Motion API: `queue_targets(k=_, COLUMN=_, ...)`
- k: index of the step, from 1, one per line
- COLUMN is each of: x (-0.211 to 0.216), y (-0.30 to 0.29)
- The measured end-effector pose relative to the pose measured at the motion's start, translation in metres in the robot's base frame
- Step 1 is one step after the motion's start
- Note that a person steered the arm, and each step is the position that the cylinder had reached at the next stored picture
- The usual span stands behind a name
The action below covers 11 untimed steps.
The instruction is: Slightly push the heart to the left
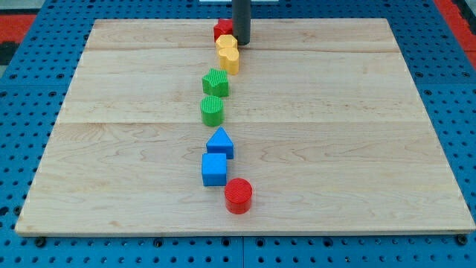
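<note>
Heart: yellow heart (230, 59) lay near the board's (357, 149) top edge; likely light, rigid, easily slid
Contact: its right side
Tip: my tip (242, 42) stood just above-right, beside a red block (221, 30)
Jaws: none, a bare rod

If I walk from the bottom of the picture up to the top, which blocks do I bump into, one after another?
Red cylinder → blue cube → blue triangle → green cylinder → green star-like block → yellow heart → yellow block → red block, with my tip just to the view's right of those last two.

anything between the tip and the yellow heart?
Nothing: camera view shows my tip right beside the yellow heart, at its upper right.
</note>
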<state>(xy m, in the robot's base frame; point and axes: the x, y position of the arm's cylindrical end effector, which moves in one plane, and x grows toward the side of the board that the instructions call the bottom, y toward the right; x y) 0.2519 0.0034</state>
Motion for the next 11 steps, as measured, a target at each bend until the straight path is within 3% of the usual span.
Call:
queue_targets(k=4, x=0.048, y=0.033)
queue_targets(k=6, x=0.051, y=0.003)
queue_targets(k=11, x=0.051, y=0.019)
